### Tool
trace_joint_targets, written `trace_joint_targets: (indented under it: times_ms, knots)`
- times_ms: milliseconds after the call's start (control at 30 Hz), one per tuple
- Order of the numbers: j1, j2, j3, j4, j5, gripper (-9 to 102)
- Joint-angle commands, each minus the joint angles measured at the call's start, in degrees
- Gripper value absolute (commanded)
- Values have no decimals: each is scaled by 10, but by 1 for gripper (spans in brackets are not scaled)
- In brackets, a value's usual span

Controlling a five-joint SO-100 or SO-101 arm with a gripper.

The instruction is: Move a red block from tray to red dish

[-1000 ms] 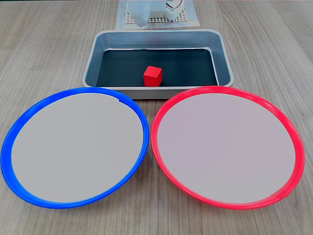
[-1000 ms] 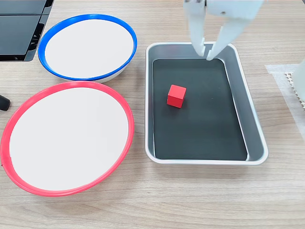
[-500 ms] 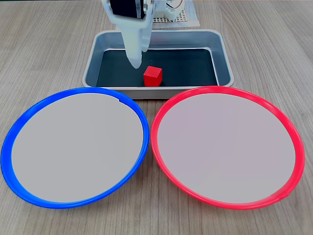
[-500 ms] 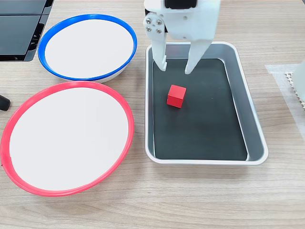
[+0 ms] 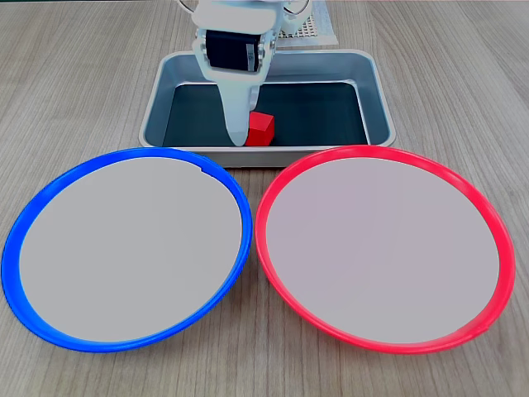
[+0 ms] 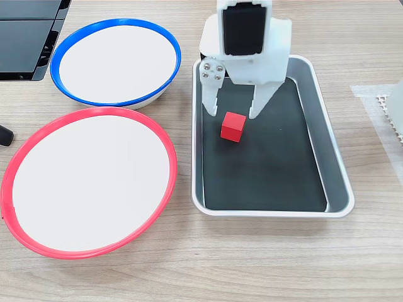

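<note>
The red block (image 5: 264, 127) (image 6: 233, 126) lies on the dark bottom of the tray (image 5: 377, 91) (image 6: 336, 182). My white gripper (image 5: 239, 137) (image 6: 233, 113) is lowered into the tray and stands open. In a fixed view its two fingers (image 6: 210, 106) straddle the block's far end, one at each side, with gaps between. From the other side a finger (image 5: 236, 116) covers the block's left part. The red dish (image 5: 384, 248) (image 6: 88, 182) sits empty outside the tray, beside its long edge.
A blue-rimmed dish (image 5: 128, 248) (image 6: 113, 60) of the same size lies next to the red dish. A dark flat object (image 6: 25, 38) sits at one table corner. A white mesh mat (image 5: 307, 31) (image 6: 391, 116) lies beyond the tray by the arm's base.
The gripper has come down to around the block's far end. It has opened. The block has not moved.
</note>
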State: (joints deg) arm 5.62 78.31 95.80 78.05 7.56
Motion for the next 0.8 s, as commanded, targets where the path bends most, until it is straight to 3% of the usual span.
trace_joint_targets:
  times_ms: [0, 200, 600, 767]
  knots:
    - [-11, 2, 8, -20, -4, 20]
    - [-25, 1, 29, -47, 4, 18]
    - [-36, 5, 40, -55, 11, 3]
    - [-26, 40, 32, -18, 3, 0]
